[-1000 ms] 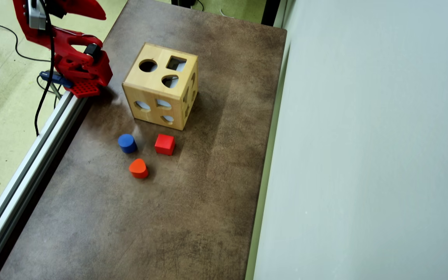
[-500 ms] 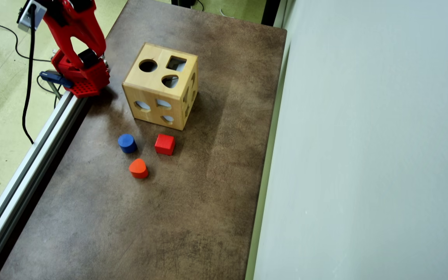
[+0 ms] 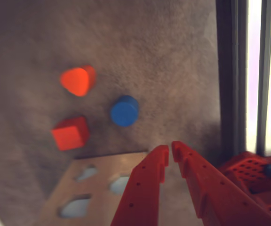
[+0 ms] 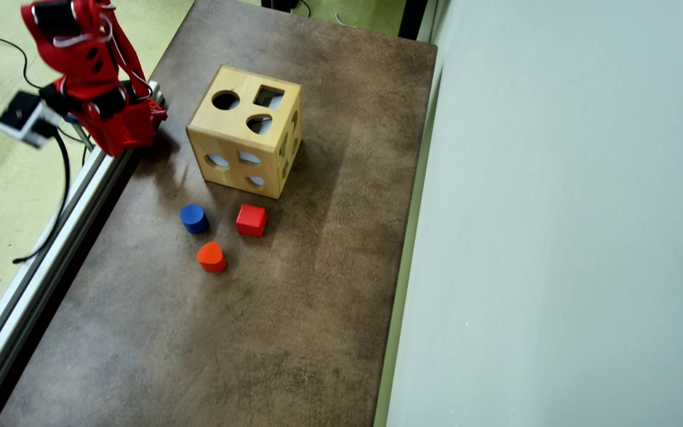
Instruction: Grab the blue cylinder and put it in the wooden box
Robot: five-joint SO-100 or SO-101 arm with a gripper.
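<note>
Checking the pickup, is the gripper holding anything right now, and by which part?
Nothing is held: the gripper is shut and empty, and the blue cylinder stands untouched on the table.

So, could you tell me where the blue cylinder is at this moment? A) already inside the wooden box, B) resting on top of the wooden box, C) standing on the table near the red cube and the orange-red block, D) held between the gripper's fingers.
C: the blue cylinder stands on the table beside the red cube and orange-red block, apart from the wooden box and from the empty gripper.
</note>
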